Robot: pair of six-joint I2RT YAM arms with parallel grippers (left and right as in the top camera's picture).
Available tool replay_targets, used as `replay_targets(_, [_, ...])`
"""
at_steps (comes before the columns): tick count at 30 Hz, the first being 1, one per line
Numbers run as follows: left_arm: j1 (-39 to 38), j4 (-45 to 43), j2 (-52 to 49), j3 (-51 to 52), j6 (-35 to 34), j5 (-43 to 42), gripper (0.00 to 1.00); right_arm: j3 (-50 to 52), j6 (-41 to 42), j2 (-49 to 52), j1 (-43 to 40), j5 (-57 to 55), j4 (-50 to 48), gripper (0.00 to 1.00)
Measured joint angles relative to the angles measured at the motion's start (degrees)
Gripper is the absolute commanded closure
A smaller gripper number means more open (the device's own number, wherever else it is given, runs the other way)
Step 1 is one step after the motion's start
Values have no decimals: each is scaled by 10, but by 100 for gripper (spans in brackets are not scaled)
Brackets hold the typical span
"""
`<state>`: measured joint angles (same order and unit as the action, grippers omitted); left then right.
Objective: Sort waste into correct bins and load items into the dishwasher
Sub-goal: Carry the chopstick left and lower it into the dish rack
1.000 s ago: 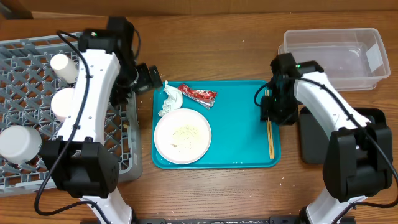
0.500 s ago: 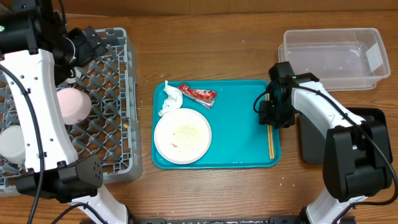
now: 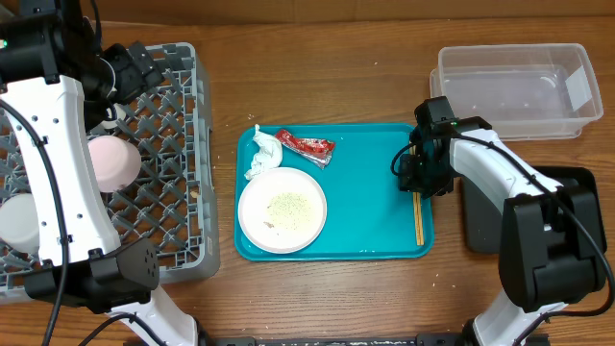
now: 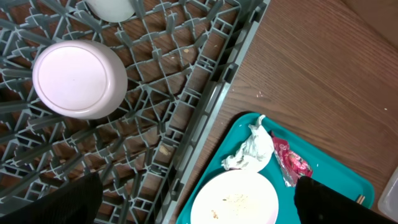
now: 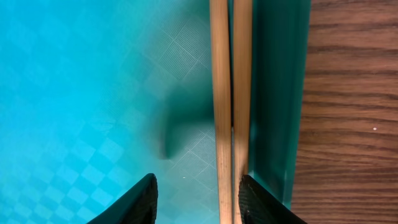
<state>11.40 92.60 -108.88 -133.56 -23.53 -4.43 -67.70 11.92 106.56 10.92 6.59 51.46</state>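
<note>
On the teal tray [image 3: 370,207] lie a white plate with rice crumbs [image 3: 282,209], a crumpled napkin [image 3: 261,154] and a red wrapper [image 3: 307,147]. These also show in the left wrist view: the plate [image 4: 236,199], the napkin [image 4: 252,151], the wrapper [image 4: 289,163]. My left gripper [image 3: 130,65] hangs open above the grey dish rack [image 3: 168,202], where a white cup [image 3: 113,161] sits upturned. My right gripper [image 3: 415,178] is low at the tray's right edge. Its open jaws [image 5: 199,202] straddle two wooden chopsticks [image 5: 227,93], which lie close against the right finger.
A clear tub [image 3: 519,91] stands at the back right. A black tray [image 3: 478,216] lies partly under my right arm. Another white dish [image 3: 19,223] sits in the rack's left part. The tray's raised rim [image 5: 277,93] runs right beside the chopsticks.
My left arm has swung from the rack's right side, near the tray, to over the rack's back middle. My right gripper's jaws have narrowed a little around the chopsticks.
</note>
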Motion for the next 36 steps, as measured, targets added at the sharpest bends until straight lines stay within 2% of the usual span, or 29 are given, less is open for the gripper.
replay_targets(12, [0,0,0,0,0,0,1,23,0,-9,0,1,-41,57])
replay_targets(16, [0,0,0,0,0,0,0,26,0,-11,0,0,-45,64])
replay_targets(28, [0,0,0,0,0,0,0,39,0,-9,1,11,-32,64])
replay_targets(31, [0,0,0,0,0,0,0,39,1,-9,1,10,-33,81])
replay_targets(32, [0,0,0,0,0,0,0,39,1,-9,1,9,-33,93])
replay_targets(33, [0,0,0,0,0,1,0,40,3,-9,1,5,-35,96])
replay_targets(36, [0,0,0,0,0,2,0,40,9,-9,1,5,-35,96])
